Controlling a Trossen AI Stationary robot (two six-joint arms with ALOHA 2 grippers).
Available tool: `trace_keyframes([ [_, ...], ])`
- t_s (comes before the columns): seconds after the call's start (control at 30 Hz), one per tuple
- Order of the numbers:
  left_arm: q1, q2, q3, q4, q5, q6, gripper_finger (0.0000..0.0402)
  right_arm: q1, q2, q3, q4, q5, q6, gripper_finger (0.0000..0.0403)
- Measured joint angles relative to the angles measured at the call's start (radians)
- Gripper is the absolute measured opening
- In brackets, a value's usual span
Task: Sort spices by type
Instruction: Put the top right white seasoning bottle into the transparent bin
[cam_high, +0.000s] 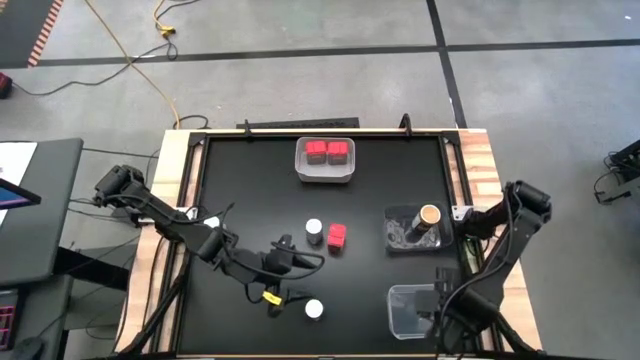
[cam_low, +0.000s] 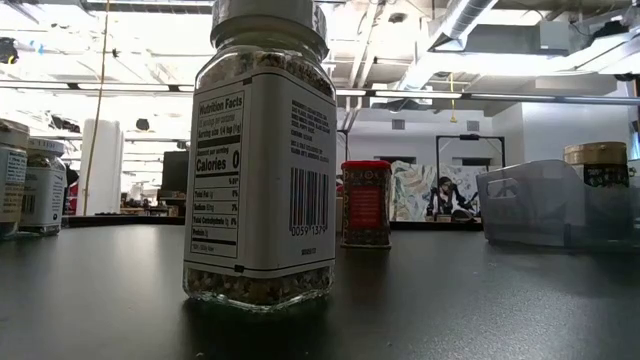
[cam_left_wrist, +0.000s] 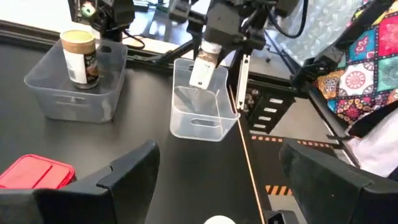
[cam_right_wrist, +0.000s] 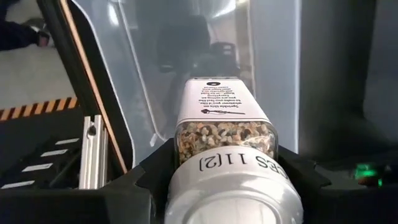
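Right end effector (cam_left_wrist: 214, 46): clamped on a white-lidded jar (cam_right_wrist: 227, 140), held over the clear bin (cam_left_wrist: 199, 106), likely to drop it in.
Left end effector (cam_high: 290, 258): fingers apart, empty, mid-bench.
Bench (cam_high: 250, 180): black.
White bin (cam_high: 325, 172): two red boxes (cam_high: 326, 150).
Loose: red box (cam_high: 337, 236), three white-lidded jars (cam_high: 313, 230).
Path: nothing blocked it.

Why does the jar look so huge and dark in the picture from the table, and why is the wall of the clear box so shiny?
In the low view the spice jar stands right by the camera, with bright ceiling lights behind, so its label side is shaded. In the right wrist view light glares off the clear bin beyond the jar that the right hand grips.
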Motion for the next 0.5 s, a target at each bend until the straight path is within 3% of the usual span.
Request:
trace_keyframes([
  [0.5, -0.006, 0.001, 0.0, -0.01, 0.003, -0.003, 0.0318, 0.003, -0.033, -0.178, 0.159, -0.057, -0.012, 0.0222],
])
